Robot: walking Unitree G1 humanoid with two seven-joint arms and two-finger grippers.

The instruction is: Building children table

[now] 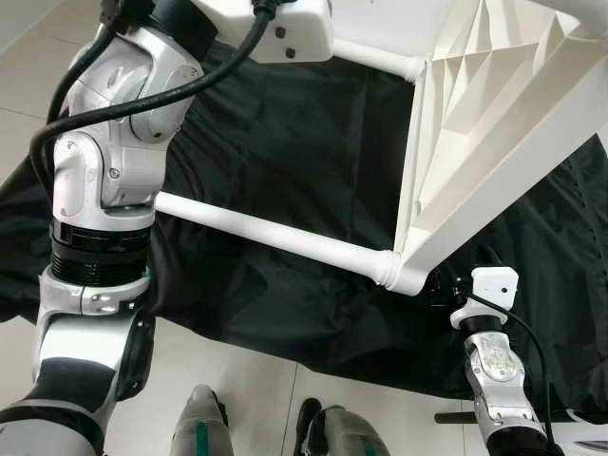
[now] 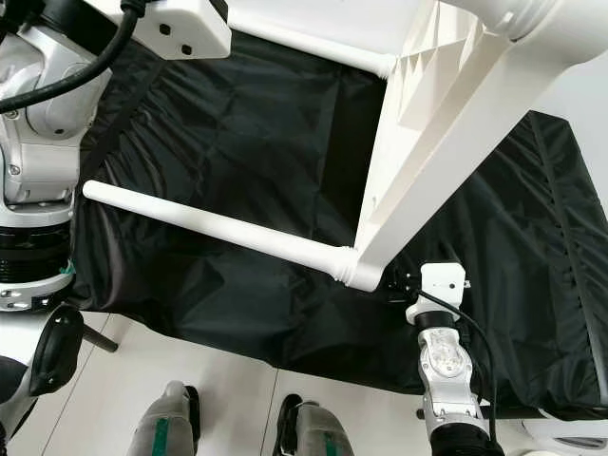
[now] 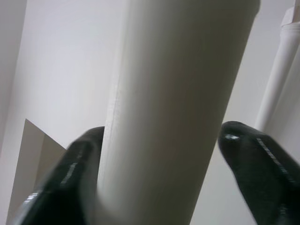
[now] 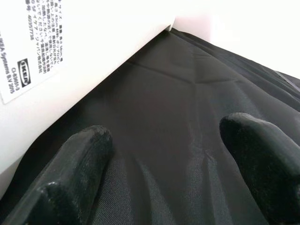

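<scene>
A white plastic children's table [image 1: 494, 123] stands tipped up over a black cloth [image 1: 285, 142], its ribbed underside facing me. One round white leg [image 1: 275, 235] runs from the lower corner socket [image 1: 394, 271] out to my left. A second leg [image 1: 380, 57] sticks out higher up. My left arm is raised at the upper left. In the left wrist view my left gripper [image 3: 159, 154] is open around a white leg [image 3: 173, 93], one black finger on each side. My right gripper [image 4: 173, 159] is open just above the cloth, beside the table's labelled white edge [image 4: 56, 70], holding nothing.
The black cloth's front edge [image 1: 313, 356] ends just ahead of my feet [image 1: 204, 427] on pale floor tiles [image 1: 247, 389]. My right wrist [image 1: 489, 294] sits close under the table's lower corner. A white object [image 1: 589, 442] lies at the bottom right.
</scene>
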